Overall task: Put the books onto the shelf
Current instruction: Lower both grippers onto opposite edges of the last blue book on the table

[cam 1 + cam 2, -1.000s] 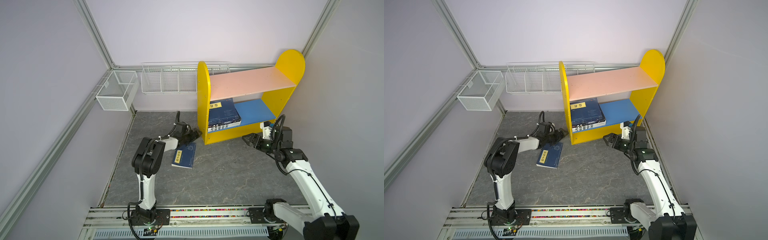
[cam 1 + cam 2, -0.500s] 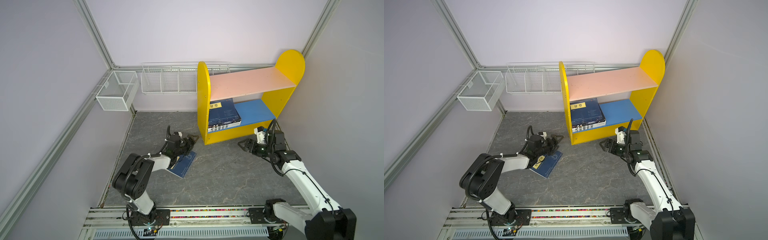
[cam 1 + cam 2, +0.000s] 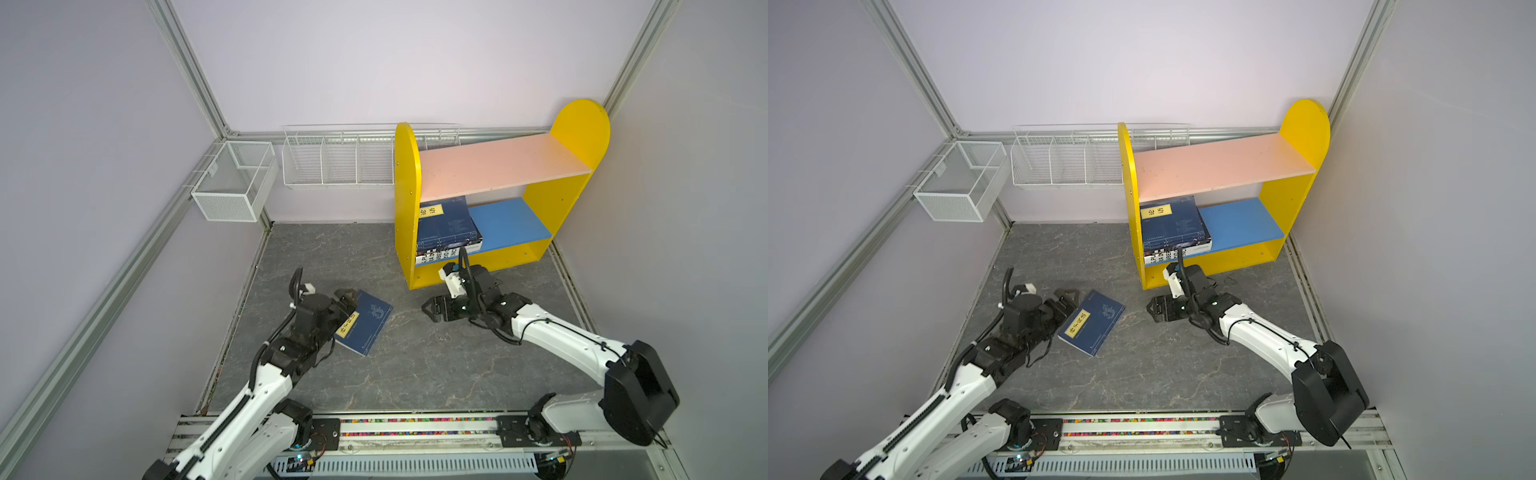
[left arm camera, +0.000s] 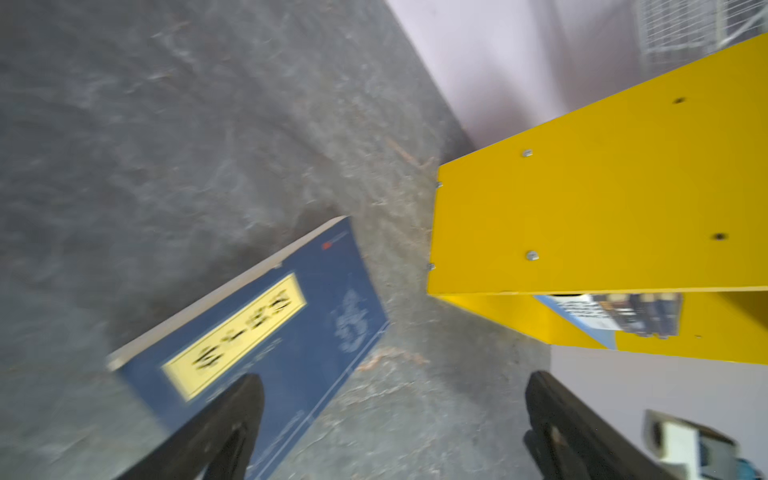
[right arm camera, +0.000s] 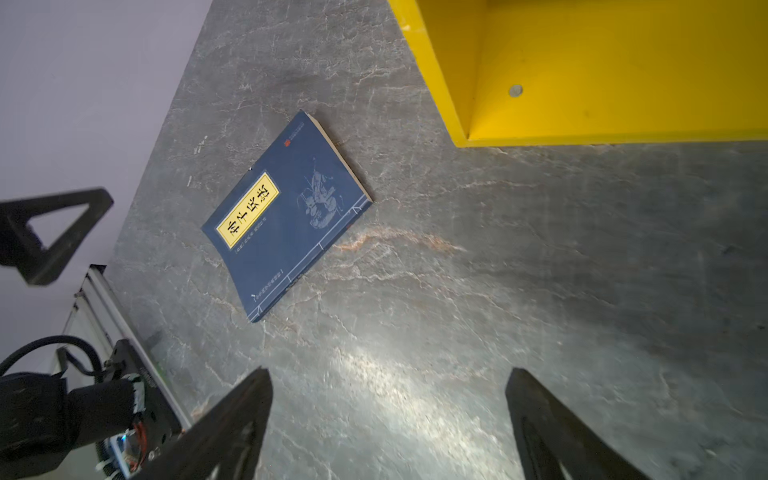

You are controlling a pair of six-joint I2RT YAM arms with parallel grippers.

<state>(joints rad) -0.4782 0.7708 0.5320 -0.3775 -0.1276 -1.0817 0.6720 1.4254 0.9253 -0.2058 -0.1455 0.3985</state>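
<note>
- Top views both show one thin navy paperback [image 3: 365, 323] [image 3: 1092, 322] lying flat and askew on the grey veined stone-look floor [image 3: 415, 365]. Its yellow rectangular label faces up. It is near the shelf's left foot, not touching.
- Shelf [image 3: 405, 199]: glossy yellow round-topped side panels, flat pink upper board [image 3: 498, 166], blue lower board [image 3: 507, 220].
- Stack of books [image 3: 446, 224] lies flat at the left end of the blue board, against the yellow panel. A navy cover with a yellow label is on top. The white-and-blue book [image 3: 436, 255] with black lettering is at the bottom.
- My left gripper [image 3: 347, 309]: black triangular fingers spread wide, nothing clamped, at the paperback's label side.
- Left wrist view is blurred. One finger [image 4: 245, 399] overlaps the paperback's [image 4: 266, 332] corner; contact I cannot tell.
- My right gripper [image 3: 430, 309]: fingers wide apart, empty, low over the floor between the paperback and the shelf front.
- Right wrist view: the paperback [image 5: 286, 212] has a matte cover and pale page edges.
- White wire baskets [image 3: 336, 160] hang on the back wall.
</note>
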